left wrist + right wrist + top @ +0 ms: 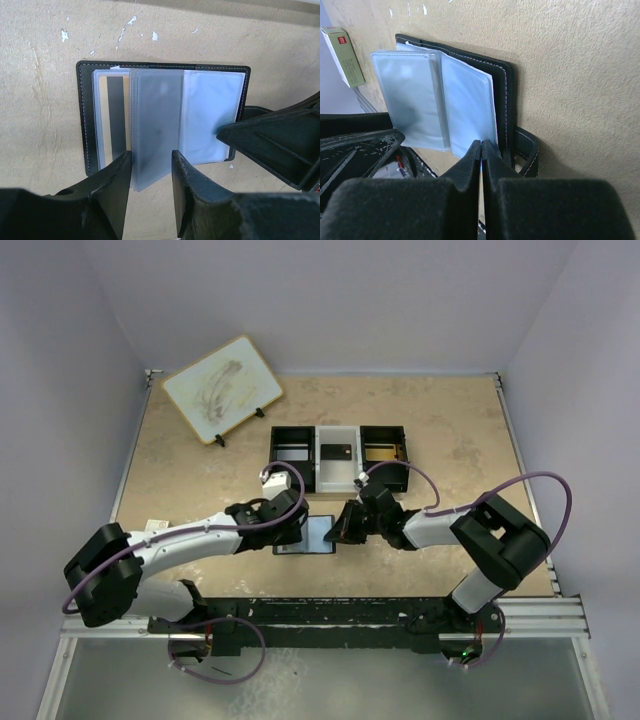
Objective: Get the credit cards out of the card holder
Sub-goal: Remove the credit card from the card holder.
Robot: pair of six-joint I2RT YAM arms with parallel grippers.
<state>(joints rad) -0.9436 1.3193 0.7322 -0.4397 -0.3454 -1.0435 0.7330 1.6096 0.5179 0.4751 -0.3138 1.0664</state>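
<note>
The left gripper (151,155) has its jaws half open, flanking an upright frosted plastic sleeve (155,115), possibly with a grey card inside. The right gripper (481,146), closed, presses the card holder (87,125) at its 3 o'clock edge. The stitched black card holder lies open at the left gripper's 12 o'clock. A striped credit card (116,115) fills its 9 o'clock pocket.
</note>
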